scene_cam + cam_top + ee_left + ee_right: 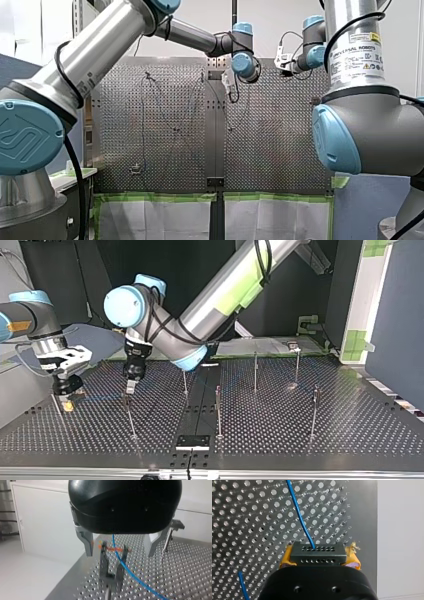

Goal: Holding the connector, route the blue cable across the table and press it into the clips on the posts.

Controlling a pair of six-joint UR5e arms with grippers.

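Right jaws: closed on the connector [317,553]; yellow pads [284,562] show at both of its sides.
Connector: black block with two rows of small holes, carried by my right arm [35,320] near the edge of the tabletop [300,430] at the top view's left.
Blue cable [299,517]: leaves the connector's farther row of holes and runs away over the perforated plate. In the left wrist view it passes under the left jaws, across a clip, and on over the plate.
Left jaws: open. The two metal fingers [86,545] stand well apart, one on each side of the clip, touching neither the clip nor the cable.
Clip [111,563]: dark two-pronged fork with orange tips, directly below the left jaws. The cable crosses the fork near the tips; whether it is seated between the prongs cannot be told.
My left arm [225,295]: enters at the top view's right and reaches past the middle. Its jaws hang over the near post [129,415], close to my right arm.
Other posts [218,410]: upright, spread across the tabletop towards the top view's right.
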